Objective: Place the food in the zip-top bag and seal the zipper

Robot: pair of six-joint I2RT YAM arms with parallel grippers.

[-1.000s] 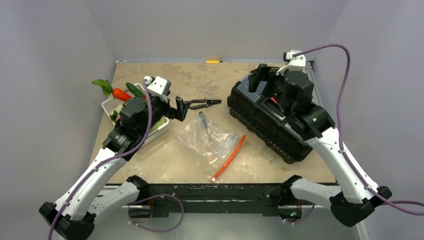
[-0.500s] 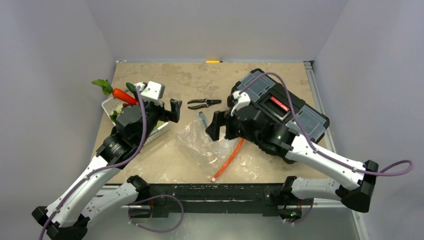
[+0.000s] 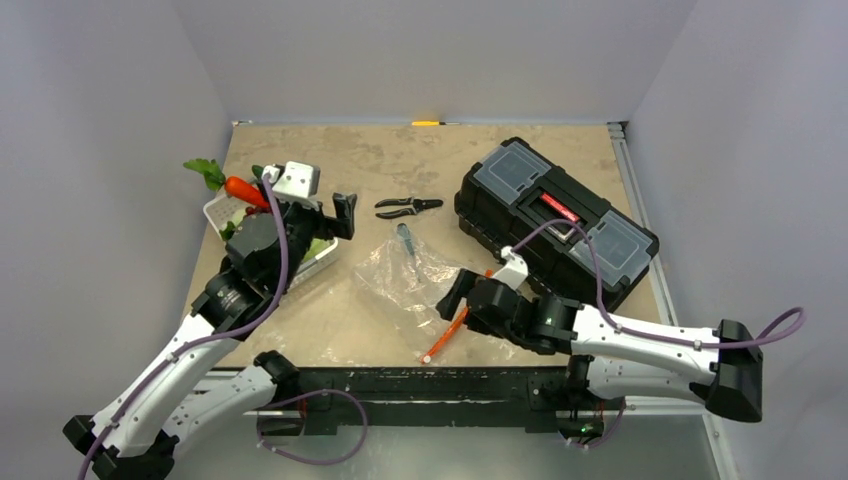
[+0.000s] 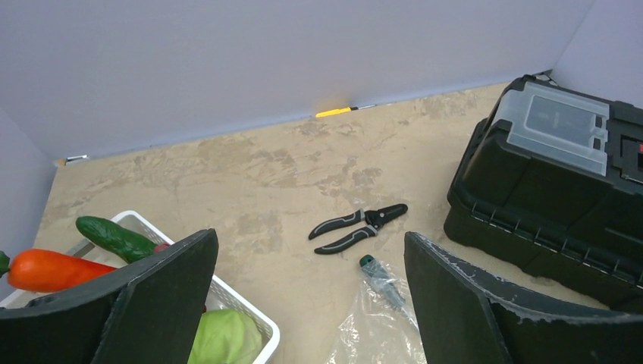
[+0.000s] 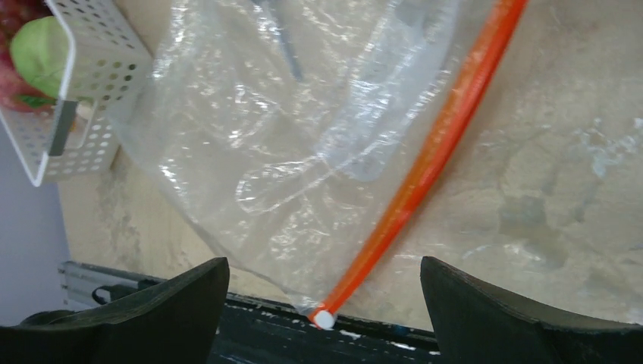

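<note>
Well left of the zip-top bag (image 3: 405, 272) we see the white basket (image 3: 216, 211), and the food sits in it: the carrot (image 3: 243, 189) lies across its far rim with its leaves hanging out away from the bag, the cucumber (image 4: 114, 236) lies beside the carrot, and the cabbage (image 4: 224, 339) is down in the corner nearest the bag. The left gripper (image 4: 308, 233) hovers over the basket's bag-side end with its jaws spread wide and nothing between them. Just beyond the bag's far edge lie the pliers (image 3: 408, 207), and at that edge a small grey item with a green tip (image 4: 377, 278) rests against the plastic. The bag itself lies flat and crinkled on the table. Its zipper (image 5: 436, 152) runs along its right edge. The right gripper (image 5: 324, 262) hangs low over the zipper's middle, jaws wide apart and gripping nothing; we cannot tell whether it touches the plastic. To the right of the bag and beyond it stands the black toolbox (image 3: 555, 225).
</note>
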